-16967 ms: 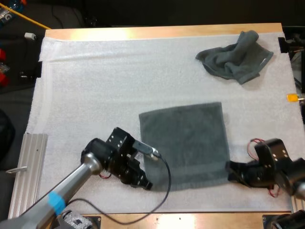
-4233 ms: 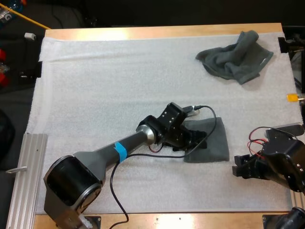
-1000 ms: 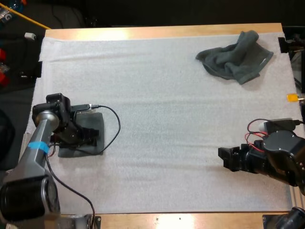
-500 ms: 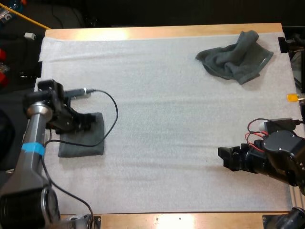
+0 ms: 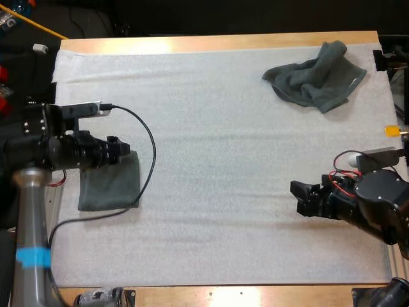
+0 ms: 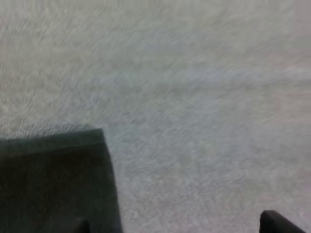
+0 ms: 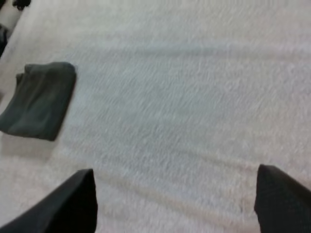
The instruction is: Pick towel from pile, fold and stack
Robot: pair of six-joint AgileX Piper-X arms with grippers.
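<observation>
A folded dark grey-green towel (image 5: 110,187) lies flat at the mat's left side. My left gripper (image 5: 123,154) hovers over its far edge, fingers apart and holding nothing. In the left wrist view the towel's corner (image 6: 53,179) lies beneath one fingertip (image 6: 80,226), and the gripper (image 6: 175,227) stands open over bare mat. A crumpled towel (image 5: 316,82) sits at the far right corner. My right gripper (image 5: 301,198) hovers open high over the right side, pointing left. Between its fingers (image 7: 63,204) the right gripper (image 7: 175,204) holds nothing, and the folded towel (image 7: 41,99) lies far ahead of it.
The white mat (image 5: 211,160) spreads wide between the two towels. The wooden table edge (image 5: 223,43) runs along the far side.
My left gripper has lifted off the folded towel and pulled back to the left, leaving the towel flat on the mat. The right gripper has risen well above the mat.
</observation>
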